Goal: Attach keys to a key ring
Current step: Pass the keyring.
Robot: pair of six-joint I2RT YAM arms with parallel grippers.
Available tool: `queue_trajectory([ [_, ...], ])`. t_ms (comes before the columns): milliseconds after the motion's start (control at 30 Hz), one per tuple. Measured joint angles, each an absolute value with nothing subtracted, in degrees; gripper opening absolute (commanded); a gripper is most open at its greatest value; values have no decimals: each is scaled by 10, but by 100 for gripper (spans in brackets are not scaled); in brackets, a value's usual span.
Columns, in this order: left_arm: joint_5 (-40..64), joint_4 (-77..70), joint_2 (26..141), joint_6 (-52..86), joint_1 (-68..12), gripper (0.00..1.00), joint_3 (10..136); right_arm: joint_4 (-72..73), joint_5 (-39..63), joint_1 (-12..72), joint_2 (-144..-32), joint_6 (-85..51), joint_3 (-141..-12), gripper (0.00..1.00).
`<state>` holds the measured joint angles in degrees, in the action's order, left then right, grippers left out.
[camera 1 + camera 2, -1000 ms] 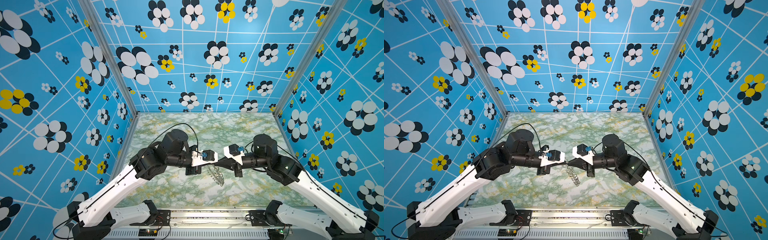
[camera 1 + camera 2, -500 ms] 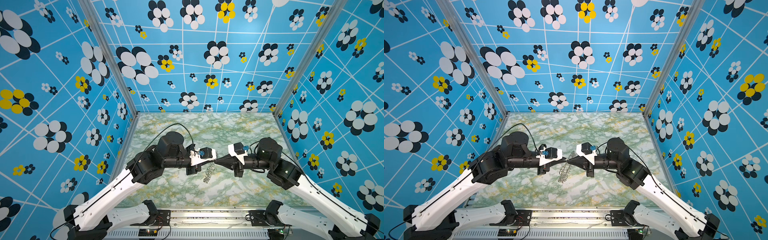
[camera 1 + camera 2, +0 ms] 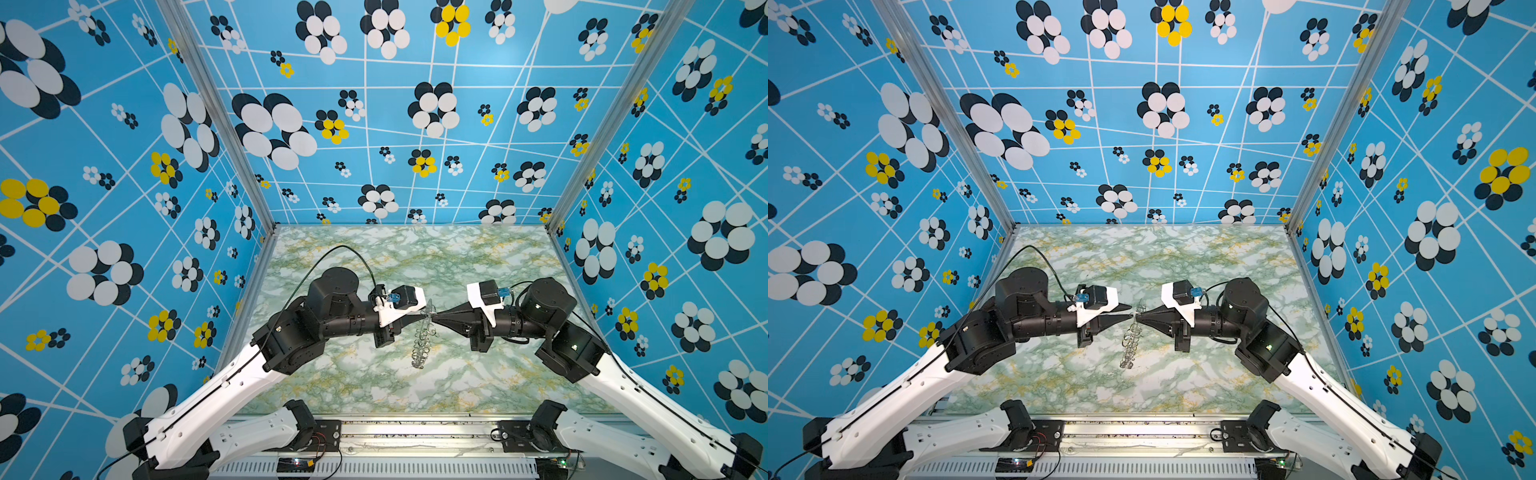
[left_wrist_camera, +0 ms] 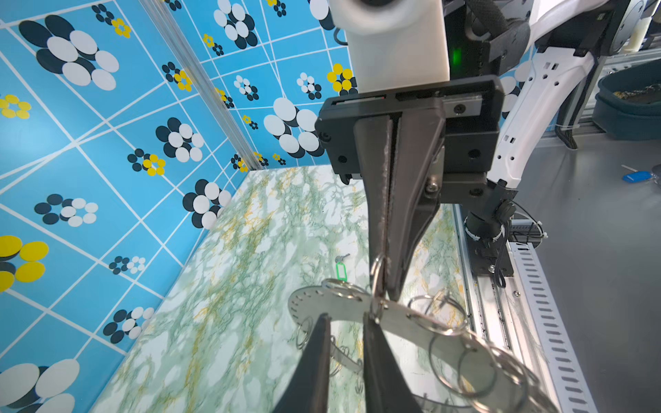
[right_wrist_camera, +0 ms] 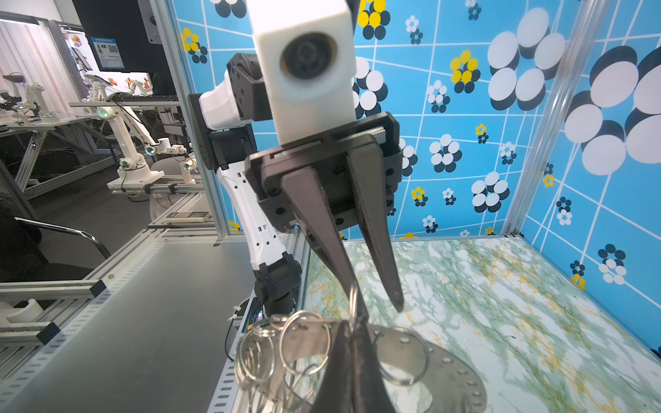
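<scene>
The key ring [image 3: 422, 345] [image 3: 1129, 345] hangs edge-on above the marbled table between both arms. It is a flat grey plate [image 4: 343, 304] [image 5: 447, 375] fringed with wire loops. My right gripper [image 3: 434, 319] [image 3: 1138, 318] [image 4: 388, 293] [image 5: 354, 323] is shut on one wire loop at the plate's rim. My left gripper [image 3: 427, 313] [image 3: 1128, 312] [image 4: 346, 315] [image 5: 379, 309] faces it tip to tip, jaws parted, one fingertip [image 4: 368, 316] right beside that loop and nothing between the fingers. The green key tag [image 4: 341, 270] lies on the table below the right gripper; the top views do not show it.
Patterned blue walls close the table on three sides, with metal posts [image 3: 216, 124] at the back corners. A slotted metal rail [image 3: 374, 436] runs along the front edge. Outside the cell, a dark tub [image 4: 629, 107] and a blue tag [image 4: 636, 176] sit on a grey bench.
My left gripper's jaws have parted from shut. The hanging key ring has swung a little to the left under the right gripper. Both arms stay tip to tip.
</scene>
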<state>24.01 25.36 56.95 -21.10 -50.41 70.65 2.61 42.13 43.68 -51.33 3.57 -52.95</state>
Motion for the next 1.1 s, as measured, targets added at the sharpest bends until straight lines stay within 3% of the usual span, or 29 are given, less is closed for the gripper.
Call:
queue_trajectory([
  [767,313,219,565,-186,-503,20,704,36,428,429,-503,32,-529,0],
  [1100,322,199,566,-175,-503,11,701,37,436,429,-503,23,-529,0],
])
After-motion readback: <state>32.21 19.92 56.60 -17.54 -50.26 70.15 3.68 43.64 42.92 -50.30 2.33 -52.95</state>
